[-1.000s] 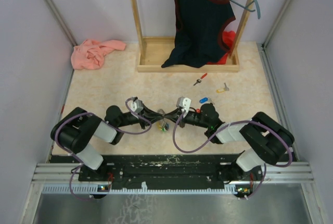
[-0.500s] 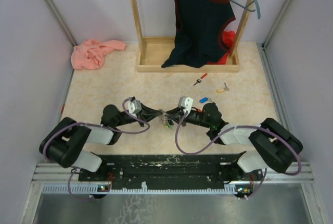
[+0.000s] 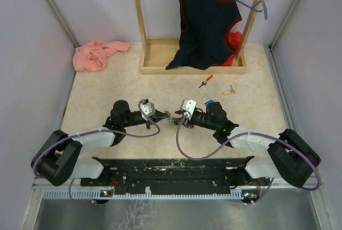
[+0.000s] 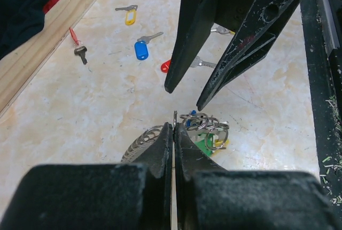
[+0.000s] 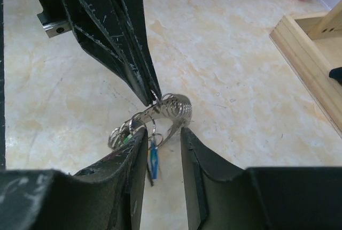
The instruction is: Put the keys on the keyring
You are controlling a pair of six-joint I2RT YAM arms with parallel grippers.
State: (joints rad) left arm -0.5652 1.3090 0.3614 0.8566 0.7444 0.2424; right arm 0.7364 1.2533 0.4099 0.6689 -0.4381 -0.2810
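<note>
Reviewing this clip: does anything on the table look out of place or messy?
A pink cloth lies crumpled in the far-left corner, unrelated to the job. A red key, a yellow key and a blue key lie scattered, apart from the keyring. Nothing looks damaged.

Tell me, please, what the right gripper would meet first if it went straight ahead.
Most likely the keyring, just ahead of the right gripper; the left gripper pinches it right behind.

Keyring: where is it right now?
Top view: the keyring is at centre, where the two grippers meet, pinched by the left gripper, with the right gripper open just short of it.
</note>
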